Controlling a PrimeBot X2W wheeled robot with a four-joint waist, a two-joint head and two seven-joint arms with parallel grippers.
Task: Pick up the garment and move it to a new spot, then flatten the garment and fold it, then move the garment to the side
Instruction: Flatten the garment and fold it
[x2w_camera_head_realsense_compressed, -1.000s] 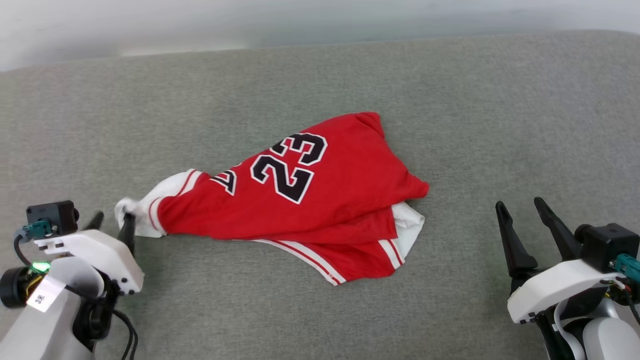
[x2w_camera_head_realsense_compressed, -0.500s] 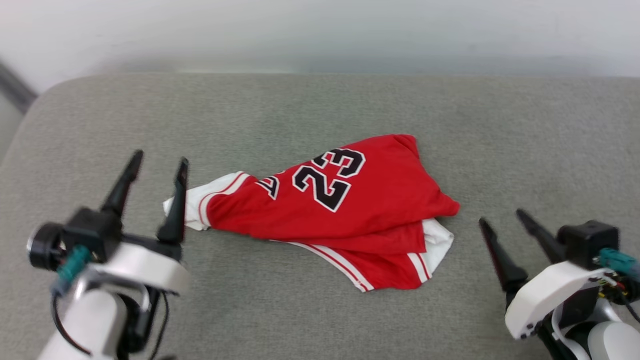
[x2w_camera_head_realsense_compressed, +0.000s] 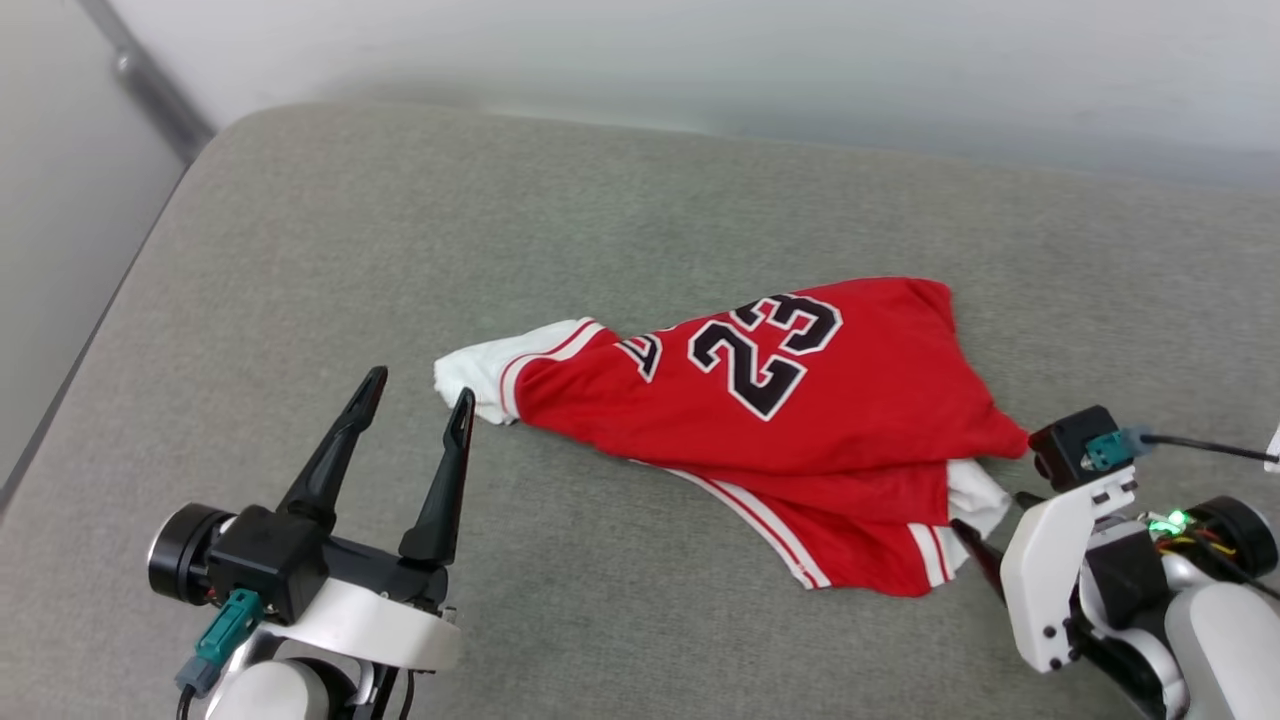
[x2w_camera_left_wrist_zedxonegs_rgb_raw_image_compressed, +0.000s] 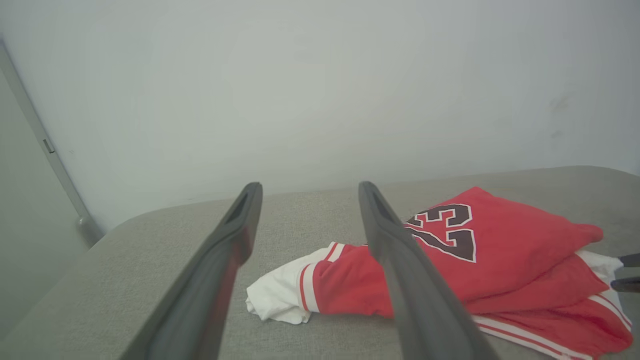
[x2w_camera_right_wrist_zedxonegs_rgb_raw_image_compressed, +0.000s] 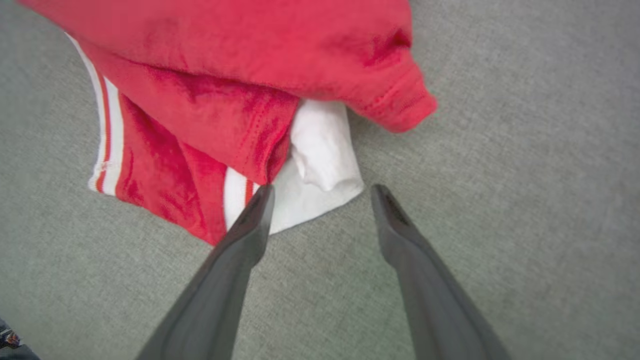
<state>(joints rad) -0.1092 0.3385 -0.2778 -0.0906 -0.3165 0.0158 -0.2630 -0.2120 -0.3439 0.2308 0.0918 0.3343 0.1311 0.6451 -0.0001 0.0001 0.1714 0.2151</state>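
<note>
Though empty, left claw (x2w_camera_head_realsense_compressed: 422, 384) aslant, wide, near the garment (x2w_camera_head_realsense_compressed: 820, 430).

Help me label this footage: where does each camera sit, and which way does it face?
Head view: on the head, looking forward and down at the jersey on the cushion; left gripper lower left, right gripper lower right.
Left wrist view: on the left wrist, looking low across the cushion toward the wall; its own fingers show.
Right wrist view: on the right wrist, looking down at the jersey's edge; its own fingers show.
Head and left wrist views share the number 23.
</note>
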